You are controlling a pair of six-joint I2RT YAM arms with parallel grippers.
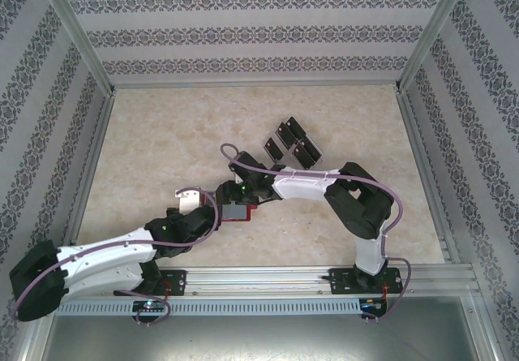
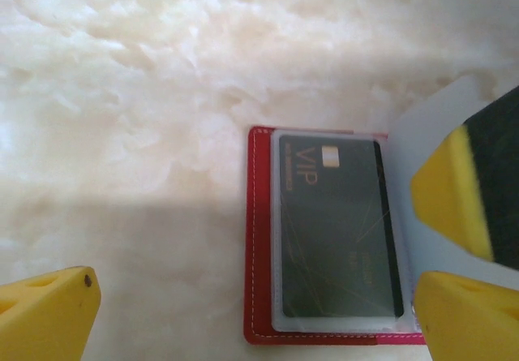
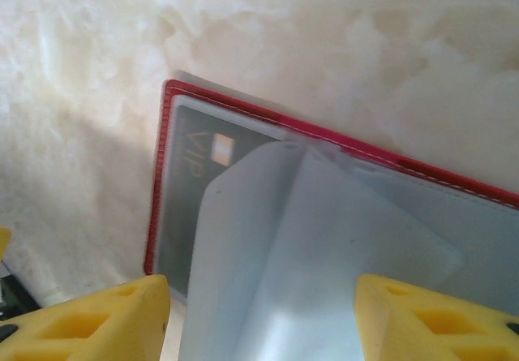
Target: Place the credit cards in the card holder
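The dark-red card holder [image 1: 240, 213] lies open on the marble table under both wrists. A black VIP card [image 2: 336, 231] sits in its clear pocket, framed by the red border [image 2: 259, 239]. My left gripper [image 2: 255, 300] hangs open above the holder's near edge, gripping nothing. My right gripper [image 3: 263, 312] stands open over the card holder [image 3: 162, 174], and a pale grey-blue inner leaf [image 3: 308, 239] is raised and creased between its fingers. One right fingertip [image 2: 466, 191] props that leaf [image 2: 430, 126]. Several loose credit cards [image 1: 292, 142] lie farther back on the table.
Aluminium rails [image 1: 308, 276] edge the table, and patterned walls [image 1: 49, 134] close it in on three sides. Bare marble [image 1: 162, 142] stretches to the back left. The two wrists, left gripper [image 1: 212, 213] and right gripper [image 1: 243, 197], crowd close together over the holder.
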